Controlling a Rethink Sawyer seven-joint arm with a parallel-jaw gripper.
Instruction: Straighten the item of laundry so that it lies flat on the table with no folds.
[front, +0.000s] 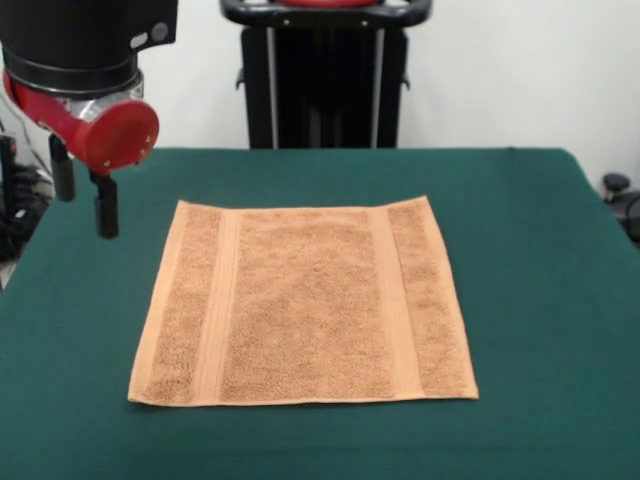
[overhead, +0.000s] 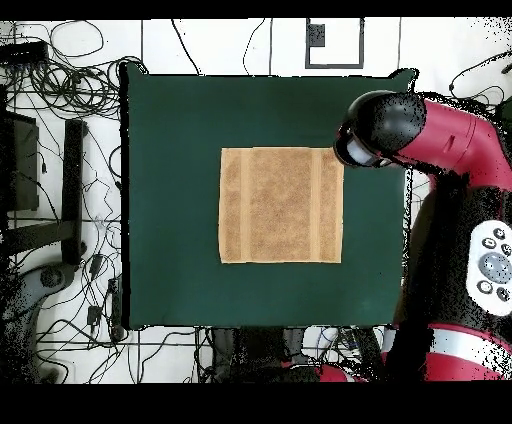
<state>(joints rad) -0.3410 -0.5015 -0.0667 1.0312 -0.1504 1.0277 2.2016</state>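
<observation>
Square orange-tan terry towel (front: 303, 303) (overhead: 281, 205) lies flat, spread open at centre of dark green felt-topped table (front: 540, 300) (overhead: 170, 150), two woven bands running near opposite edges. Black two-finger gripper (front: 84, 190) on red-and-black arm hangs beside towel's corner, fingers spread apart, holding nothing, clear of cloth.

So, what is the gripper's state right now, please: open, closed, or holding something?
Gripper: open and holding nothing; it hangs beside the towel, not touching it.
</observation>
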